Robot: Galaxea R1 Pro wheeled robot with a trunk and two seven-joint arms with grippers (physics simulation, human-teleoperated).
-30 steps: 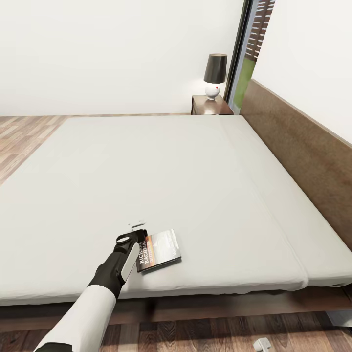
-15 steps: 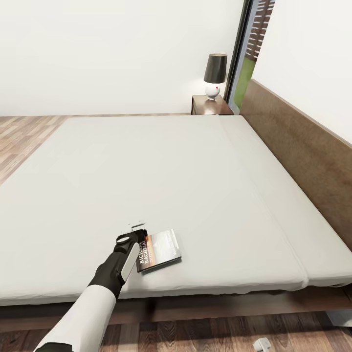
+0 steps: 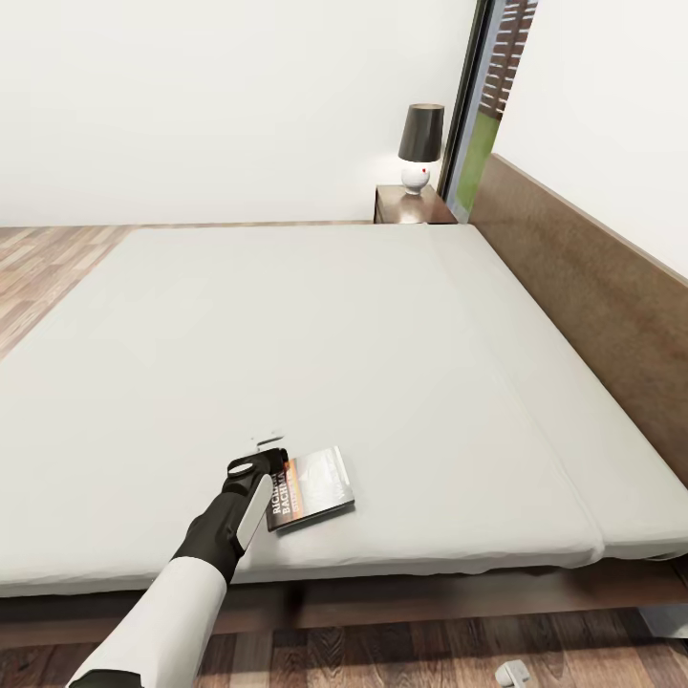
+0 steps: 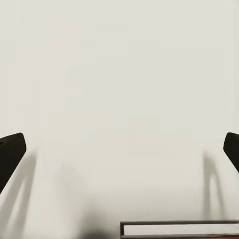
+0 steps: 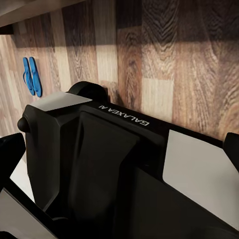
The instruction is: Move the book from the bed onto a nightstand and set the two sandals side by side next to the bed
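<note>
The book (image 3: 311,489) lies flat near the front edge of the bed's off-white mattress (image 3: 315,334), its dark cover and orange band facing up. My left gripper (image 3: 270,447) rests at the book's left edge and is open; in the left wrist view its dark fingertips (image 4: 11,154) stand wide apart over the mattress, with the book's edge (image 4: 174,229) just in view. The nightstand (image 3: 413,205) stands at the far corner by the headboard. In the right wrist view the two blue sandals (image 5: 31,74) lie side by side on the wood floor. My right gripper (image 5: 119,152) hangs open above my own black base.
A black-shaded lamp (image 3: 420,145) stands on the nightstand. The dark wooden headboard (image 3: 592,287) runs along the right. The window (image 3: 483,105) is behind the nightstand. Wood-plank floor (image 3: 48,258) shows at the left, with a small white part of my right arm in view in front of the bed.
</note>
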